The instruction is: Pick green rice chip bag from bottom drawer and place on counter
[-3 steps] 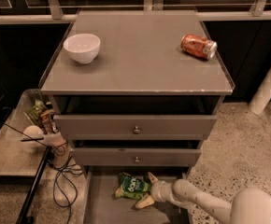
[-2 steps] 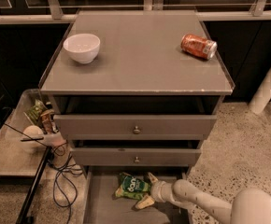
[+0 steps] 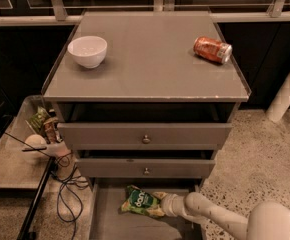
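The green rice chip bag is a crinkled light-green bag with a dark-green round logo. It lies in the open bottom drawer, near its middle. My gripper reaches in from the lower right and is at the bag's right end, touching it. The white arm runs back to the lower right corner. The counter is the broad grey top of the cabinet, above the drawers.
A white bowl stands at the counter's left, and an orange soda can lies at its right. Two knobbed drawers stand slightly open above the bottom one. A low side table with clutter and cables is on the left.
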Controlling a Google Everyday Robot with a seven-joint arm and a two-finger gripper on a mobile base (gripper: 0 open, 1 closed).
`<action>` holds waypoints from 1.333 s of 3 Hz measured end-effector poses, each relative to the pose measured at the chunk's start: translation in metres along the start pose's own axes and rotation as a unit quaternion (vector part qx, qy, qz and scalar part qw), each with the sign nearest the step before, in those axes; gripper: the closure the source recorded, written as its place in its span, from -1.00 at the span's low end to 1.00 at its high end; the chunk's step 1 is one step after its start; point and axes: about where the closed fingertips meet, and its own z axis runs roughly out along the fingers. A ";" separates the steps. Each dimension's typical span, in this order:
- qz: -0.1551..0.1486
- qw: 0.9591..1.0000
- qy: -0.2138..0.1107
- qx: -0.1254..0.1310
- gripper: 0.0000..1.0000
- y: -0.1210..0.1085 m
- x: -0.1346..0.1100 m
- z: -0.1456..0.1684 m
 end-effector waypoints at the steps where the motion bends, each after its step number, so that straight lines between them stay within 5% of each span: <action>1: 0.000 1.000 0.000 0.000 0.30 0.000 0.000 0.000; 2: -0.002 1.000 0.000 -0.003 0.76 0.002 -0.001 0.000; 3: -0.005 1.000 -0.009 -0.015 1.00 0.008 -0.008 -0.016; 4: -0.010 0.999 -0.025 -0.019 1.00 0.014 -0.018 -0.047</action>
